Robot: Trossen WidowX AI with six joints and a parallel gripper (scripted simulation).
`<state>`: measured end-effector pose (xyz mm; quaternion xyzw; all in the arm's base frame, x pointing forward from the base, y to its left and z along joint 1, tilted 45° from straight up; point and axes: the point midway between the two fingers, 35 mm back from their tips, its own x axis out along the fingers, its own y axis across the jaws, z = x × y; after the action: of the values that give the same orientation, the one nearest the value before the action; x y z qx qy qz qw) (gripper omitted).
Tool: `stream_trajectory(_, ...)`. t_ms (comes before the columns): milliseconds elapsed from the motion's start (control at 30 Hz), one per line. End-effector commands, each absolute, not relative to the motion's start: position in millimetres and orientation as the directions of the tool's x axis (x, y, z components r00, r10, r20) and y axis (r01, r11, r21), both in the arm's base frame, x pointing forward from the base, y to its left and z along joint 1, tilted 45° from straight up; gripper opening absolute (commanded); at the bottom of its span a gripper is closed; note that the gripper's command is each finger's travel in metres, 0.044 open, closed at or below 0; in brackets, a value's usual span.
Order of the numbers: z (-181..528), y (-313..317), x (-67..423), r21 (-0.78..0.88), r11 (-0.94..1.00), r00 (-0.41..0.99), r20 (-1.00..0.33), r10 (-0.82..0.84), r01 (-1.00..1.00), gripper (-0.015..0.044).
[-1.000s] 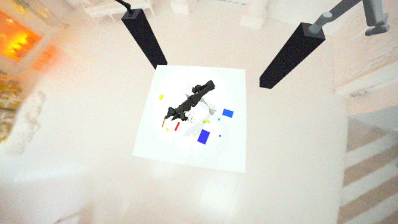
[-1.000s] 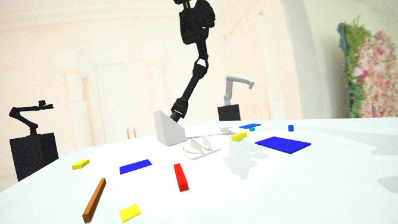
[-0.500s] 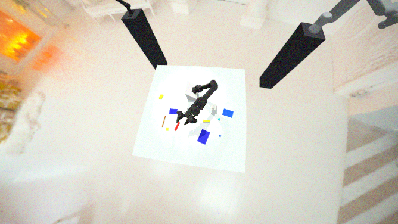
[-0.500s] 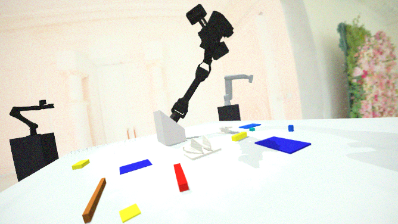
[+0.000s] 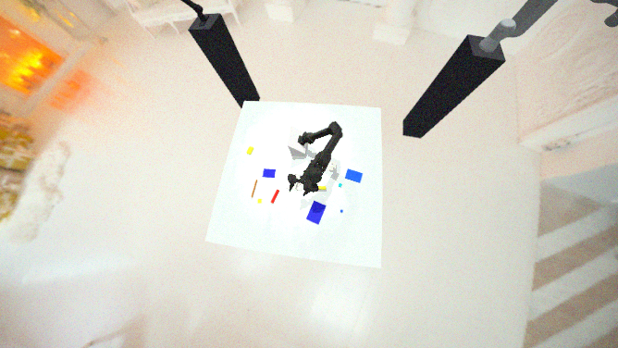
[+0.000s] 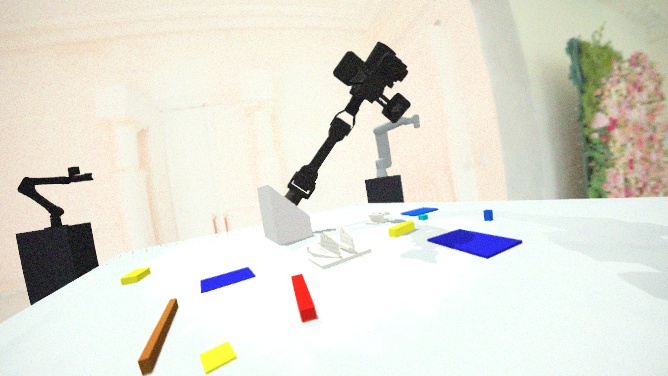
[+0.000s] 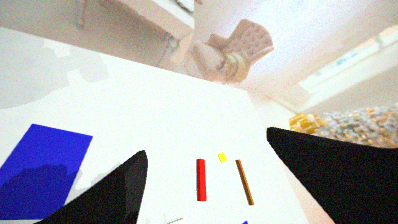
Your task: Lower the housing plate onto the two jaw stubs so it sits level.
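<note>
Spread Gripper Held High Above White Parts on Table

A black robot arm (image 5: 329,150) (image 6: 320,155) is pictured raised over a white table (image 5: 352,241) (image 6: 400,320) (image 7: 165,110), its gripper (image 5: 298,191) (image 6: 373,88) (image 7: 208,144) spread wide with nothing pinched between the fingers. Below it, well apart from the fingertips, a flat white base with two upright fins (image 5: 299,186) (image 6: 340,257) is seen lying on the tabletop; from overhead it is framed between the fingers. A smaller white piece (image 5: 334,167) (image 6: 379,217) is shown lying low on the table, beyond the finned base and off to the side of the gripper. Which white part is the housing plate cannot be told, but both are untouched by the gripper. In the wrist view, only a thin pale edge is caught low between the fingers. A yellow bar (image 5: 322,188) (image 6: 402,229) is seen near the finned base, and a red bar (image 5: 275,196) (image 6: 304,298) (image 7: 201,180) is pictured on its other side.
</note>
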<state>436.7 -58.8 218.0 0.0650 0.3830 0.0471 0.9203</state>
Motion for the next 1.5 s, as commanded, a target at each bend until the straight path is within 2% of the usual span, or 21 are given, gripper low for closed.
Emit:
stream_trajectory(0,218,-31,424,0.263,0.965,0.675,-0.709,0.204,-0.016,0.0440)
stream_trajectory(400,219,35,386,0.511,0.853,0.587,-0.726,0.358,0.112,0.0440)
stream_trajectory(767,219,83,345,0.645,0.705,0.485,-0.736,0.472,0.294,0.0440)
stream_trajectory(1100,219,119,303,0.671,0.560,0.377,-0.739,0.558,0.486,0.0440)
stream_trajectory(1467,218,150,253,0.586,0.413,0.245,-0.736,0.631,0.697,0.0440)
